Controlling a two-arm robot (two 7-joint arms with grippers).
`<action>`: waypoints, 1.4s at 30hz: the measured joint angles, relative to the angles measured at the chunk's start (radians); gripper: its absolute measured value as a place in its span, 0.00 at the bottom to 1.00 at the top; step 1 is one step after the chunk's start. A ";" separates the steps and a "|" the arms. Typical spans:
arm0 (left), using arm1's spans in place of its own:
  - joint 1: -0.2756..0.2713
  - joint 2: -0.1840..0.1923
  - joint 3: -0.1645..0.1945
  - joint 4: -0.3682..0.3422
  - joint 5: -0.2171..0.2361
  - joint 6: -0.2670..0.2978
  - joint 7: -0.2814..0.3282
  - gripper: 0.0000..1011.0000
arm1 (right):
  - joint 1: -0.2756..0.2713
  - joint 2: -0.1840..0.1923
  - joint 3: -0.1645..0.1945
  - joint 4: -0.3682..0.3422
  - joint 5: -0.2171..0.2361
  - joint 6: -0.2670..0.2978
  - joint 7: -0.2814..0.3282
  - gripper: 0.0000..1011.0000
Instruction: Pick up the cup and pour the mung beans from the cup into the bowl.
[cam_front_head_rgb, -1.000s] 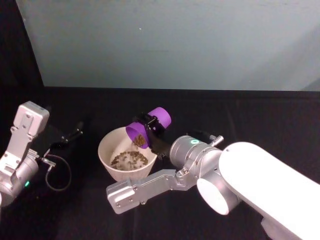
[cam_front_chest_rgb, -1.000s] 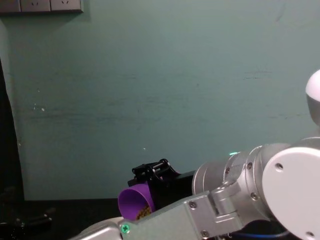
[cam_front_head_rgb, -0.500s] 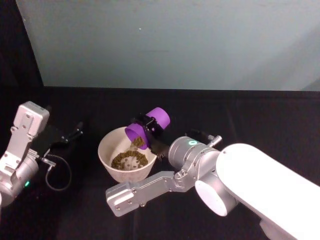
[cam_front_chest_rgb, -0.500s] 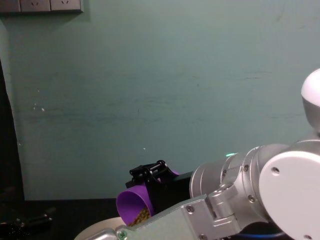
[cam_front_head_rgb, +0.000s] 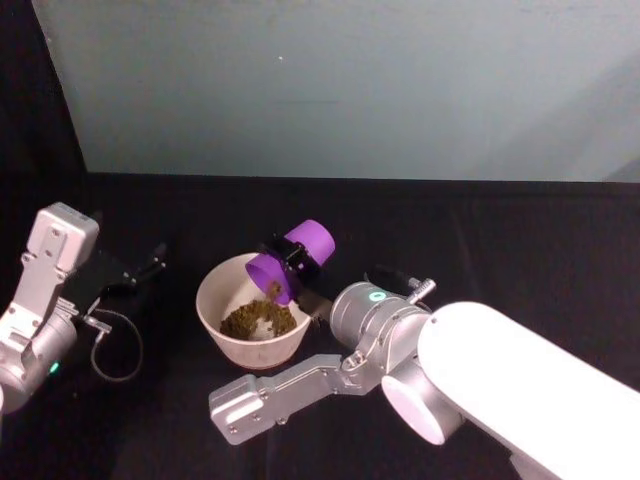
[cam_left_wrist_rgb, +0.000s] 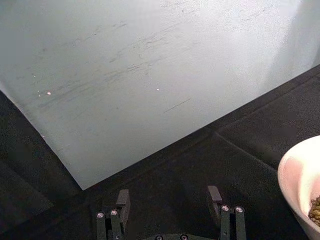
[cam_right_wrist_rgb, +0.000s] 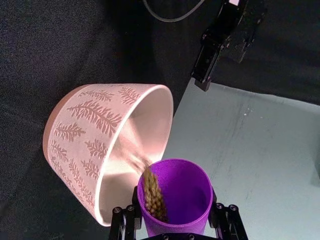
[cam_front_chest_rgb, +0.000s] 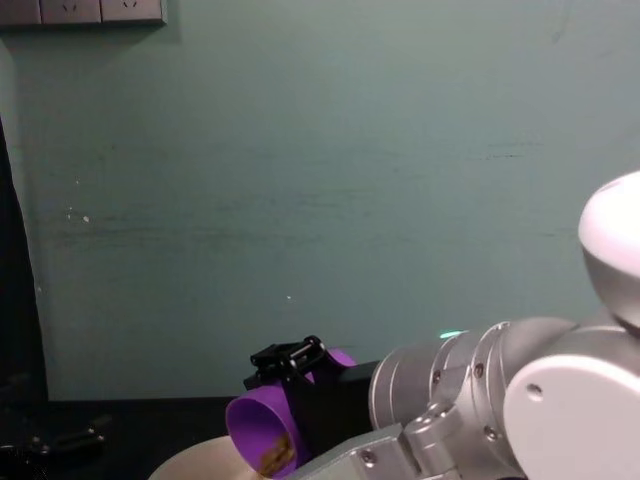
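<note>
My right gripper (cam_front_head_rgb: 296, 263): clamped on purple cup (cam_front_head_rgb: 312, 240), tipped over bowl (cam_front_head_rgb: 203, 300). Head view: mung beans (cam_front_head_rgb: 258, 320) heaped inside. Right wrist view: fern-patterned bowl wall. My left gripper (cam_left_wrist_rgb: 168, 196): fingers (cam_left_wrist_rgb: 214, 196) apart, parked left.

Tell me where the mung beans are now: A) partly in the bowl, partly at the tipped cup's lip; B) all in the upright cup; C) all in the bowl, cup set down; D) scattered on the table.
A: the right tool tips the cup over the bowl; mung beans heap in the bowl and streak the cup's lip.
</note>
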 joint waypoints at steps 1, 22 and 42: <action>0.000 0.000 0.000 0.000 0.000 0.000 0.000 1.00 | 0.000 0.000 -0.001 0.001 -0.003 0.000 -0.003 0.72; 0.000 0.000 0.000 0.000 0.000 0.000 0.000 1.00 | -0.001 -0.002 -0.021 0.009 -0.075 0.005 -0.035 0.72; 0.000 0.000 0.000 0.000 0.000 0.000 0.000 1.00 | 0.033 0.010 -0.077 0.017 -0.192 -0.011 -0.028 0.72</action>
